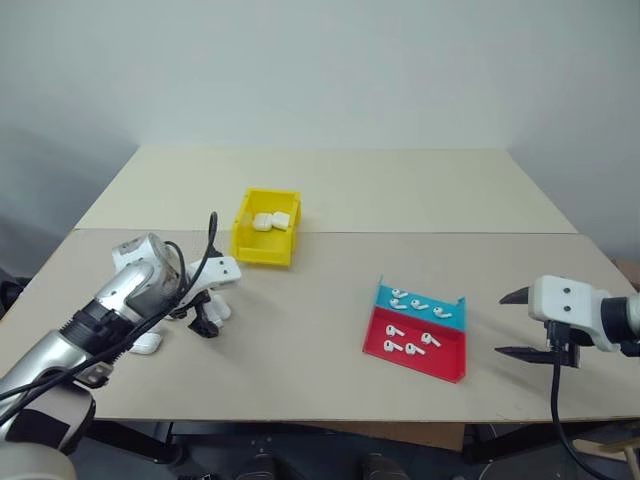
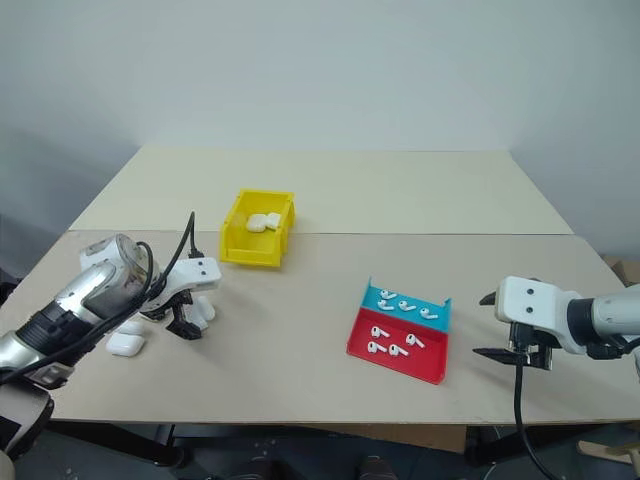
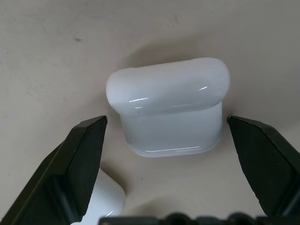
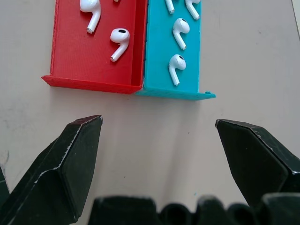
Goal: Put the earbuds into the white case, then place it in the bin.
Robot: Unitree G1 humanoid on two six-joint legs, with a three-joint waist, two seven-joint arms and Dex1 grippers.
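Left gripper [image 3: 166, 136] spread wide around one white case [image 3: 168, 105], untouched. Right gripper [image 4: 159, 136] gapes beside the tray [image 1: 415, 345] holding eight earbuds [image 1: 412, 322]; two cases [image 1: 270, 220] in the yellow bin [image 1: 262, 250].

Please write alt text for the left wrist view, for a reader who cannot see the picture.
A glossy white case with its lid shut lies on a beige table, between the two open black fingers of the left gripper, which do not touch it. Part of a second white case shows beside one finger.
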